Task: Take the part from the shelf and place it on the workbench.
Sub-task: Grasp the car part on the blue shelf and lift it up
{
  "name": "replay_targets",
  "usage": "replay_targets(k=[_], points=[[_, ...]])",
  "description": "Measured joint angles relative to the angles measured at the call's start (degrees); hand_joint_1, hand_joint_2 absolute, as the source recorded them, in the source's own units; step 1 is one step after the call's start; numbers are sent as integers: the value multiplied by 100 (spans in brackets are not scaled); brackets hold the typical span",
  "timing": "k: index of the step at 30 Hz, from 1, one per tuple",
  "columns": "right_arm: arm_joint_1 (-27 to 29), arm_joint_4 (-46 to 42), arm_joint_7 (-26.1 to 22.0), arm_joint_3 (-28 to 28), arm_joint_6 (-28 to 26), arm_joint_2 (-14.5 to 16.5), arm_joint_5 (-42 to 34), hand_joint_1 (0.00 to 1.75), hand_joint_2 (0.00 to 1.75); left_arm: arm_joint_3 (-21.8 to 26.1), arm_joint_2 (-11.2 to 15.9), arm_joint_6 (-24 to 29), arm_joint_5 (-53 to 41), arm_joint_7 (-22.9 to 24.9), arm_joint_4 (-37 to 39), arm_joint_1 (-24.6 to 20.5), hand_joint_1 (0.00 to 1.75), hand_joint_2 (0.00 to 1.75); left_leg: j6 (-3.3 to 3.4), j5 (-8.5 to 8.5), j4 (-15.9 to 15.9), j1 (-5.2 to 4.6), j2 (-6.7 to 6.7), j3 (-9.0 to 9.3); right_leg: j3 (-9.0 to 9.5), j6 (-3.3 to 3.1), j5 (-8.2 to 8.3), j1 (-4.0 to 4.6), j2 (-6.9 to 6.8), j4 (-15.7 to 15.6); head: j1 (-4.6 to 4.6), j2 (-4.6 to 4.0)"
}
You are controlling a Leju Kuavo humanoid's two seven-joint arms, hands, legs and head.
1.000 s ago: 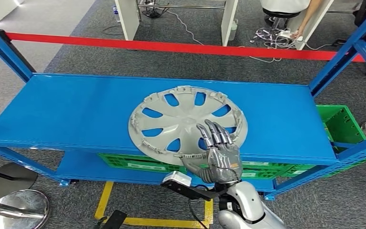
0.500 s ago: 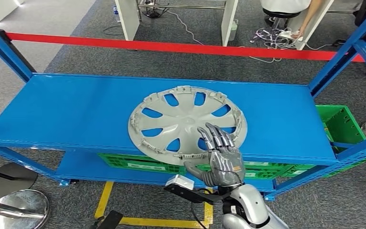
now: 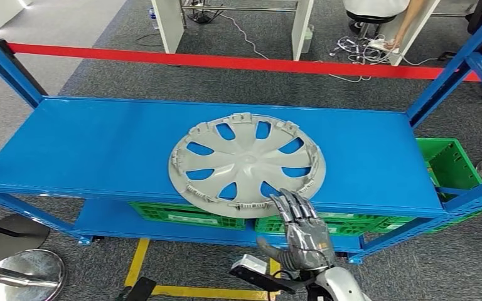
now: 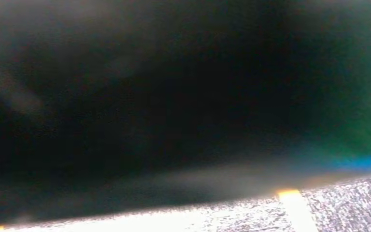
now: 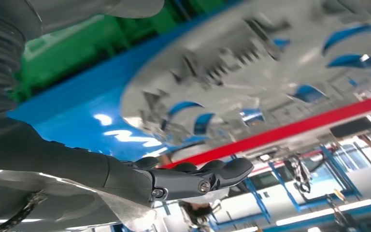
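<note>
The part, a grey plastic wheel cover (image 3: pixel 246 164) with spoke cut-outs, lies flat on the blue shelf (image 3: pixel 100 144), its near rim overhanging the shelf's front edge. My right hand (image 3: pixel 302 233) hovers in front of and slightly above that near rim, fingers spread and pointing at the cover, holding nothing. In the right wrist view the wheel cover (image 5: pixel 270 72) appears blurred beyond the dark fingers (image 5: pixel 198 179), which are extended and apart from it.
Green crates (image 3: pixel 182 213) sit on the lower shelf, another green crate (image 3: pixel 449 163) to the right. Blue uprights (image 3: pixel 452 69) frame the shelf. A red barrier tape (image 3: pixel 226 61) runs behind. Round metal bases (image 3: pixel 22 263) stand on the floor at the left.
My right hand has drawn back toward me and down, from over the cover's near spokes to just in front of its rim. The cover has not moved.
</note>
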Motion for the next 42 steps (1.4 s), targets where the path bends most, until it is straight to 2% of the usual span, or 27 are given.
replay_targets(k=[5, 9, 13, 21, 30, 42], points=[[99, 24, 282, 189, -105, -236, 150, 0, 175, 35, 1, 41, 12, -75, 0, 1, 0, 0, 0, 0, 0, 1, 0, 6, 0, 0, -1, 1, -1, 0, 1, 2], [131, 112, 788, 298, -334, -371, 948, 0, 175, 49, 1, 55, -10, -100, 0, 0, 0, 0, -1, -2, -1, 1, 0, 12, -28, -1, -7, 1, -2, 0, 1, 1], [82, 200, 963, 294, -389, -372, 1575, 0, 175, 51, 1, 60, -63, -98, 0, -8, 0, 0, -1, -3, -1, 1, 0, 14, -24, -1, -7, 1, -2, 0, 2, 1], [-230, 374, 917, 163, -382, -148, 2138, 0, 175, 52, -1, 60, -102, -71, 0, -16, 0, 0, 0, 1, 0, 1, 0, 20, 39, 5, -3, 1, -1, 1, 1, 2], [-629, 689, 1010, 231, -385, -2, 2175, 0, 175, 56, -80, 168, -57, -16, 0, -39, 0, 0, 0, 1, -1, 1, 0, 28, 32, 5, -3, 0, -1, 1, 1, 1], [-853, 1233, 804, 391, -380, 177, 2176, 0, 175, 60, -171, 196, -63, 46, 0, -60, 0, 0, 0, 1, 0, 1, 0, 28, 50, 5, -3, 1, -2, 1, 1, 2]])
